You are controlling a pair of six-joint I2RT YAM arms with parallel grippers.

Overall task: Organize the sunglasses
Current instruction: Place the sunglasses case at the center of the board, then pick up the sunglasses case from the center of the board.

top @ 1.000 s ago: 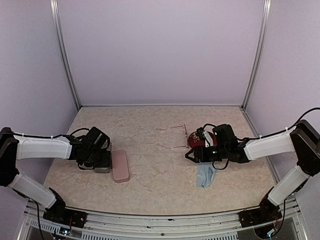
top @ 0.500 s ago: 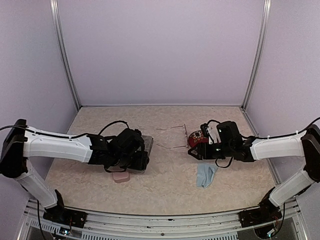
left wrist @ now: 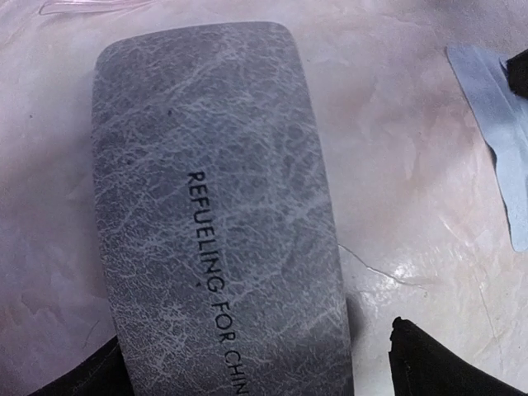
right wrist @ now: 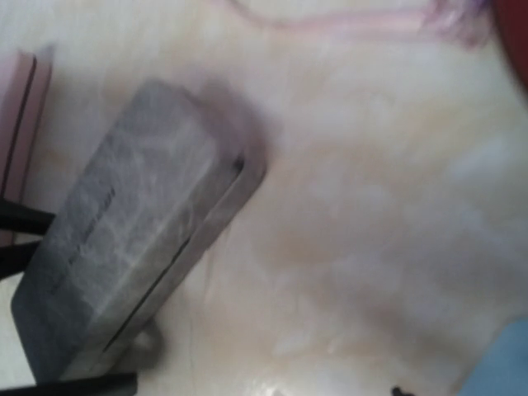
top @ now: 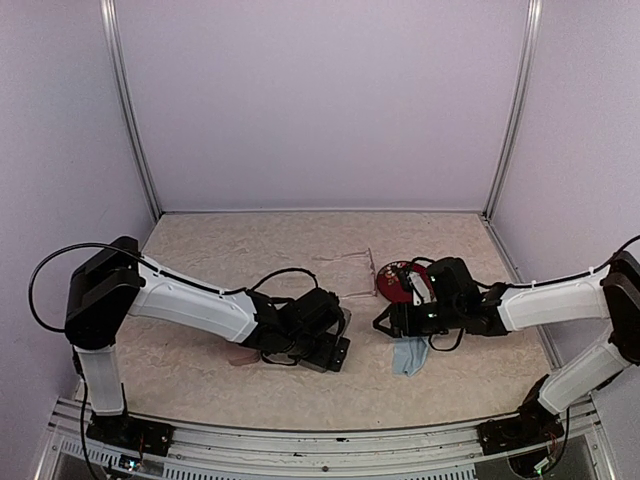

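The pale clear-framed sunglasses [top: 352, 275] lie open on the table at mid-back, and one slim arm [right wrist: 330, 23] shows in the right wrist view. A red disc lies just right of them, behind my right gripper [top: 383, 320]. That gripper hovers over bare table with nothing between its jaws, and its fingers barely show in its own view. My left gripper [left wrist: 256, 363] stands open astride the near end of a grey case [left wrist: 214, 206], which lies flat on the table. A gap shows between the case and the right finger [left wrist: 437, 363].
A pink case [top: 240, 357] lies just left of the left gripper, partly hidden by the arm. A light-blue cloth [top: 408, 355] lies below the right gripper and shows at the left wrist view's right edge [left wrist: 503, 115]. The enclosure walls stand at the back and sides.
My left arm has swung right from the left side to the table's middle with the grey case, and its jaws have widened off it. The right gripper has shifted slightly nearer.
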